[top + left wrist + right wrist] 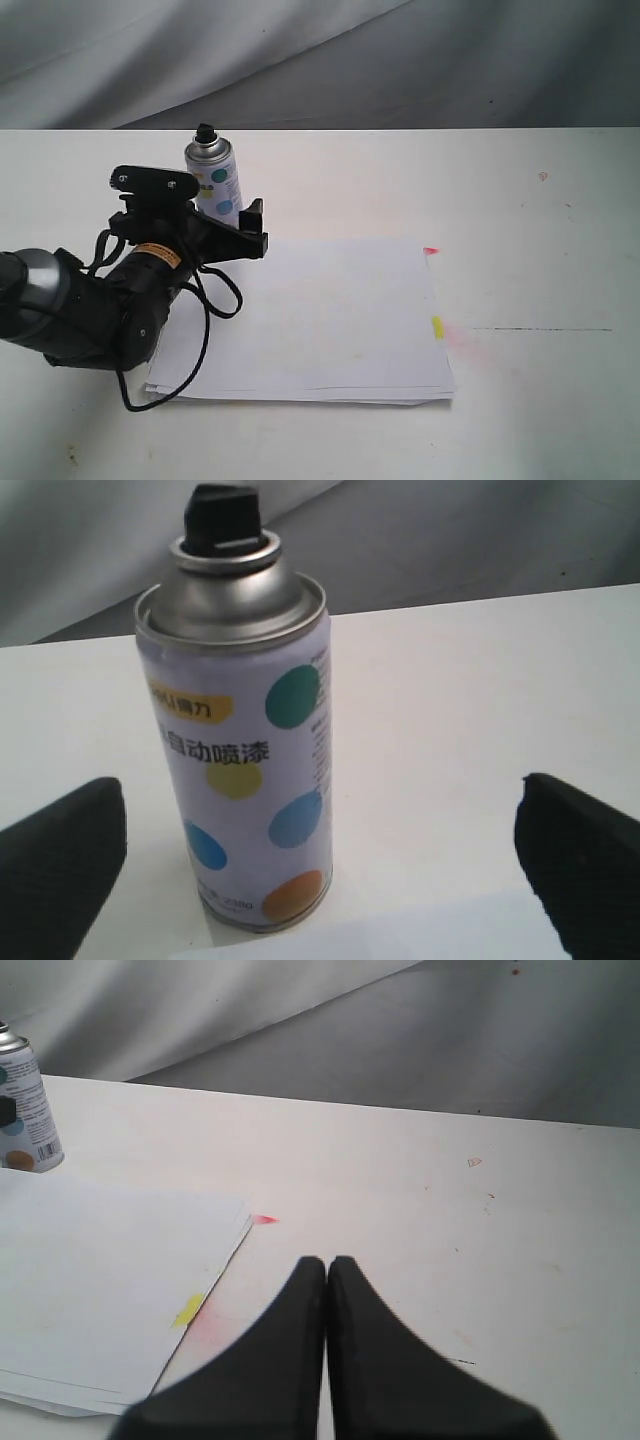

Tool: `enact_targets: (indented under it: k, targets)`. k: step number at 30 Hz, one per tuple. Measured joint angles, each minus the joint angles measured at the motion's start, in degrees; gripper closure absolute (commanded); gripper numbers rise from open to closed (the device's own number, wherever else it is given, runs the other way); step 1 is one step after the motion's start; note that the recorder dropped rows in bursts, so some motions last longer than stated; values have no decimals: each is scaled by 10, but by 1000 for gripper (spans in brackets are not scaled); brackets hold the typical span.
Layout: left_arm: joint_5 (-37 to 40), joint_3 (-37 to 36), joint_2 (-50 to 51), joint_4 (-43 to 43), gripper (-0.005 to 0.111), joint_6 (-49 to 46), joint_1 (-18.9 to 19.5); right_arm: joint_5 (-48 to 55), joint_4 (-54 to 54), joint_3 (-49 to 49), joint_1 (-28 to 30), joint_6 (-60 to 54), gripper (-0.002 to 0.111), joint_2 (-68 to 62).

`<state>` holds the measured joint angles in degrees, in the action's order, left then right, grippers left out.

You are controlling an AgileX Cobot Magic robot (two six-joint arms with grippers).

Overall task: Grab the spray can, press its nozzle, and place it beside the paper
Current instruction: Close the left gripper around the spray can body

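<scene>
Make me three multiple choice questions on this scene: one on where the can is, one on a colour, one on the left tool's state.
1. Where is the can?
A. Upright on the table by the paper's corner
B. Lying flat on the paper
C. Lifted in the air

2. What colour is the nozzle?
A. Red
B. White
C. Black

3. How is the left tool?
A. Shut on the can
B. Open
C. Shut on nothing

Answers:
1 A, its base rests on the table just off the paper.
2 C, it shows black atop the can.
3 B, both fingers stand clear of the can's sides.
</scene>
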<state>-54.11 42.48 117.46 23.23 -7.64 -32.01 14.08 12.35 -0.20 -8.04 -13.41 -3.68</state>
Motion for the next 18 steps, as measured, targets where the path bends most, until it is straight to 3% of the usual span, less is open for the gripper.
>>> enact_targets:
  k: [18]
  targets:
    - [-6,109,86,42,8,-43,13,0,0,0,0,0,108,0]
